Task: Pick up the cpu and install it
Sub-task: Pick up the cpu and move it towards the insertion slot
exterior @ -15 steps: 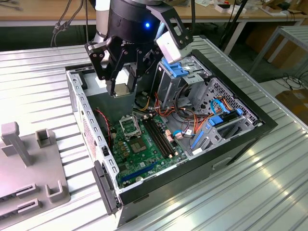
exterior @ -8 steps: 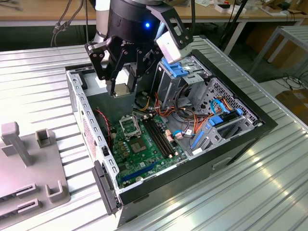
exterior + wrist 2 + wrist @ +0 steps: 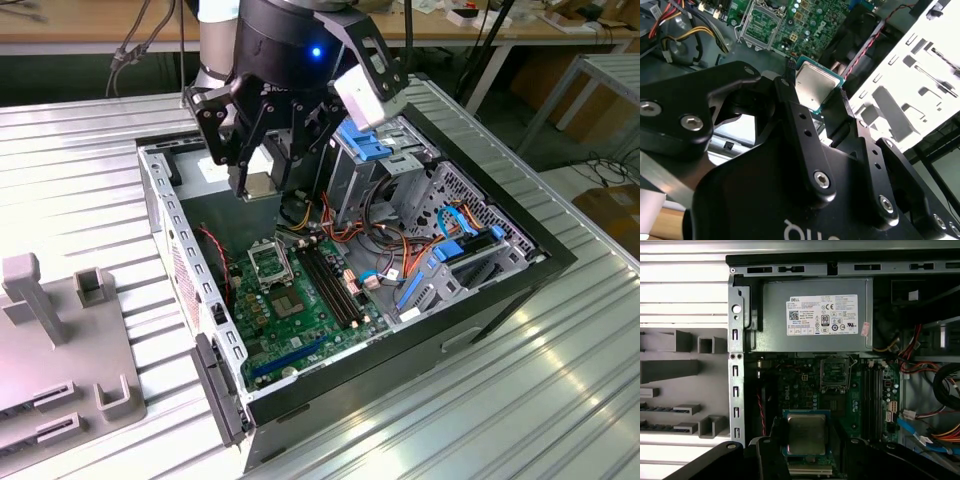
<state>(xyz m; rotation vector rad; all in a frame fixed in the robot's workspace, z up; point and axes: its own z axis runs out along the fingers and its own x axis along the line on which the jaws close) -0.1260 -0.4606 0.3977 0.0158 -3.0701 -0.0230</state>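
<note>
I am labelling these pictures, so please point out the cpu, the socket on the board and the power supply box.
cpu [image 3: 806, 434], first wrist view, middle of its grey metal top.
socket [image 3: 834, 372], first wrist view, middle of its square frame.
power supply box [image 3: 817, 315], first wrist view, white label on its grey face.

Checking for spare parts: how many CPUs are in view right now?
1. The cpu is clamped between the fingers of the gripper, held over the open computer case. Another could be hidden under cables or behind the arm.
</note>
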